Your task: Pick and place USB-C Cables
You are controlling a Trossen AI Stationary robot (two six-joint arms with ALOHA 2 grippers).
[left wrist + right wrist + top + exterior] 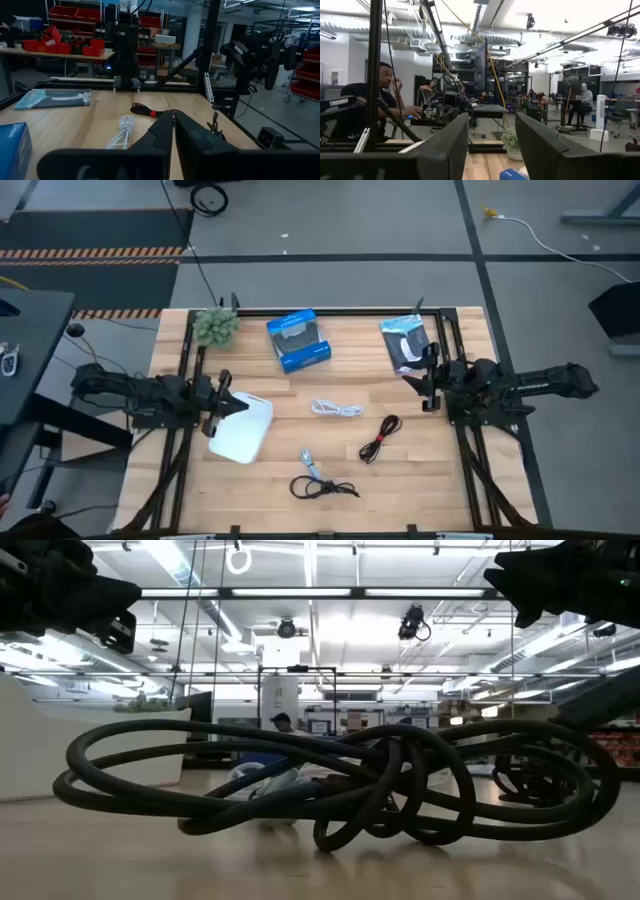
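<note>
Three coiled cables lie flat on the wooden table: a white one [335, 409] in the middle, a black one with a red tie [380, 438] to its right, and a black one with a silvery plug [320, 480] near the front edge, which fills the low view [330, 785]. My left gripper [226, 405] hovers shut over the left part of the table, above the edge of a white tray [243, 430]; its fingers [173, 116] point toward the white cable [122, 132] and the red-tied cable [150, 111]. My right gripper [428, 377] hovers open at the right side [492, 120].
A blue box [298, 340] and a black-and-white packet [405, 342] lie near the far edge, and a small green plant [215, 326] stands at the far left. A black frame [185, 380] borders the table. A person [380, 95] sits beyond the left side.
</note>
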